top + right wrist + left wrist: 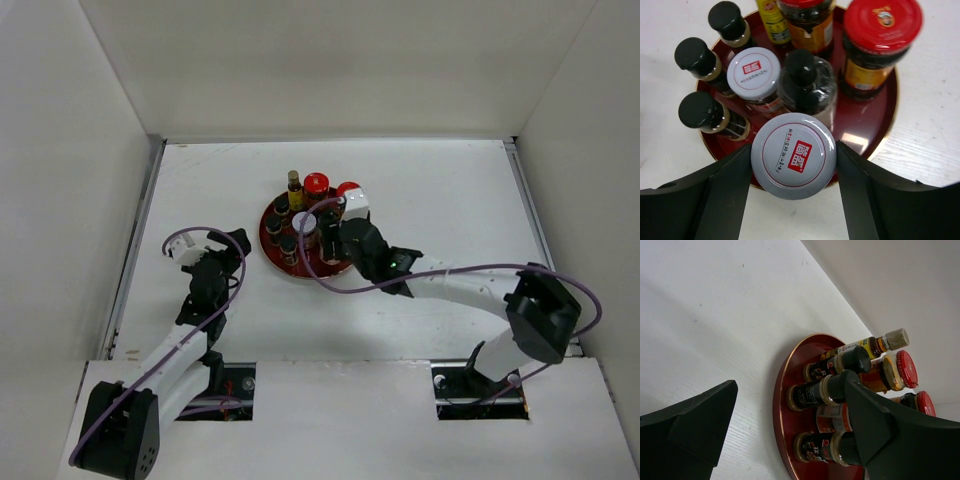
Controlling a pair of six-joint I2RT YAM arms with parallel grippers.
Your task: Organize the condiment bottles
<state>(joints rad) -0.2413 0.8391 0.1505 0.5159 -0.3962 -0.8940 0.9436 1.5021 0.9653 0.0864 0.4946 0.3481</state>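
The condiment bottles stand on a round dark-red tray [867,117]. My right gripper [793,161] is shut on a white-lidded jar [793,149] at the tray's near rim; I cannot tell whether it rests on the tray. Beyond it stand a second white-lidded jar [754,75], a black-capped pale bottle [802,70], three slim dark-capped bottles [699,109], two red-lidded jars [881,25] and a yellow-labelled bottle [771,15]. In the top view my right gripper [332,232] covers the tray's right side. My left gripper [232,243] is open and empty, left of the tray [782,385].
The tray [272,248] sits mid-table, slightly back. White walls enclose the table on the left, right and back. My right arm [460,290] stretches across the table's right half. Bare white tabletop [450,190] lies around the tray.
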